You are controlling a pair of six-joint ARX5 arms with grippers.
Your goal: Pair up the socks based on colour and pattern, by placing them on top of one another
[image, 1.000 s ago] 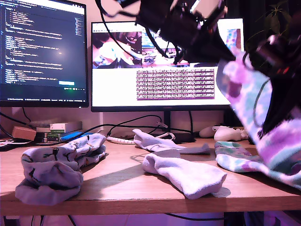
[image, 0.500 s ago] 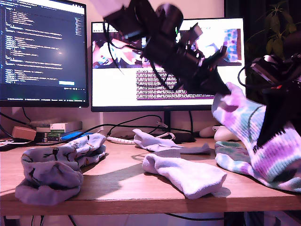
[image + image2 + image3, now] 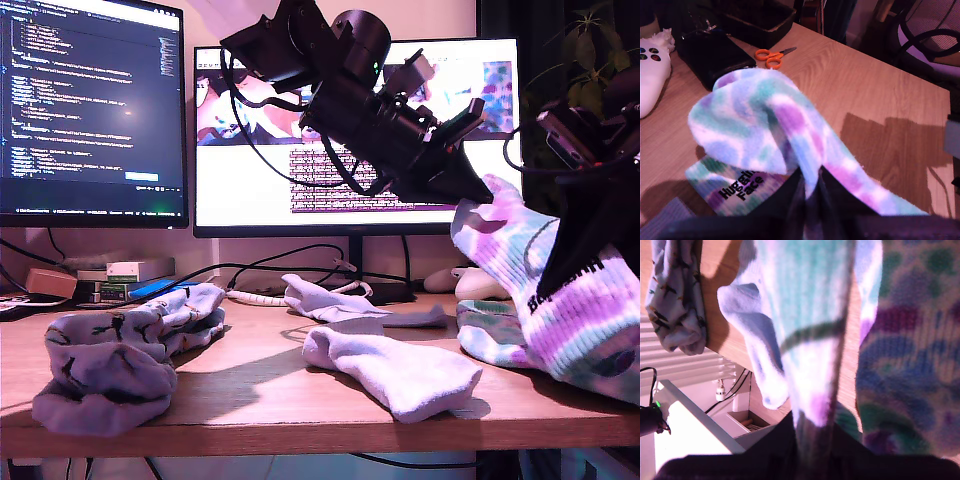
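A tie-dye sock [image 3: 540, 290] with a lettered cuff hangs above the table at the exterior view's right. My first gripper [image 3: 478, 198], on the arm reaching down from the top middle, is shut on its toe end [image 3: 765, 115]. My second gripper [image 3: 572, 245] is shut on the same sock [image 3: 810, 340] nearer the cuff. Under it a second tie-dye sock [image 3: 490, 335] lies flat. Two white socks [image 3: 400, 372] [image 3: 330, 300] lie mid-table. Two pale blue socks [image 3: 120, 350] are bunched at the exterior view's left and also show as pale blue socks [image 3: 675, 295] past a white sock [image 3: 747, 325].
Two monitors [image 3: 350, 130] stand along the back with cables and small boxes [image 3: 130, 272] below them. A white controller [image 3: 652, 70], a black case [image 3: 715, 55] and orange scissors [image 3: 771, 56] lie behind the tie-dye socks. The table's front edge [image 3: 300, 432] runs close to the camera.
Both grippers have come down with the tie-dye sock, which now hangs lower, just over the one lying flat. The arm from the top middle has swung fully into view.
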